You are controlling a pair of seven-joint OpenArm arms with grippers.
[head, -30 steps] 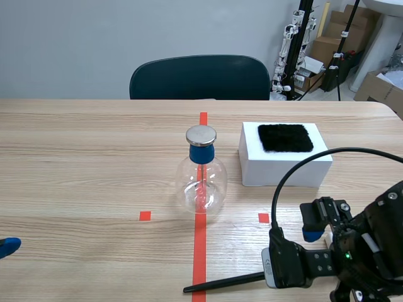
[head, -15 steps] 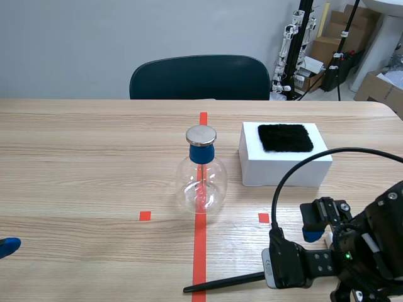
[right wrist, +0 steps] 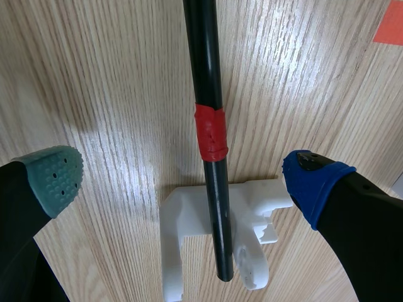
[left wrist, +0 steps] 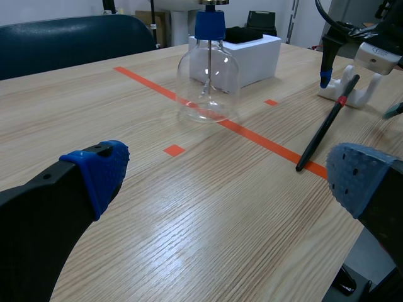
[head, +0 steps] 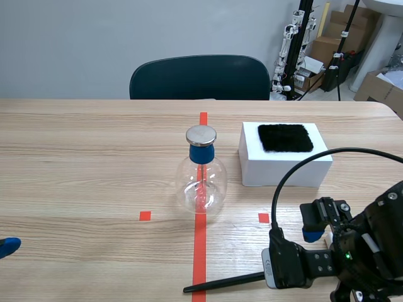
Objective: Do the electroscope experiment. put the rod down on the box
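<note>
The black rod (right wrist: 208,82), with a red tape band (right wrist: 210,132), lies with one end on a small white stand (right wrist: 182,233) and its tip on the table. My right gripper (right wrist: 182,179) hovers over it, open, one finger on each side and neither touching. In the scene view the rod (head: 223,282) sticks out leftward from under the right arm (head: 352,251) at the near edge. The white box (head: 284,168) with a black cloth (head: 285,137) on top stands farther back. My left gripper (left wrist: 227,176) is open and holds nothing, low at the near left.
A glass flask (head: 201,182) with a blue neck and metal cap stands on the red centre line, left of the box. A dark chair (head: 199,77) is behind the table. A black cable (head: 296,170) arcs up from the right arm.
</note>
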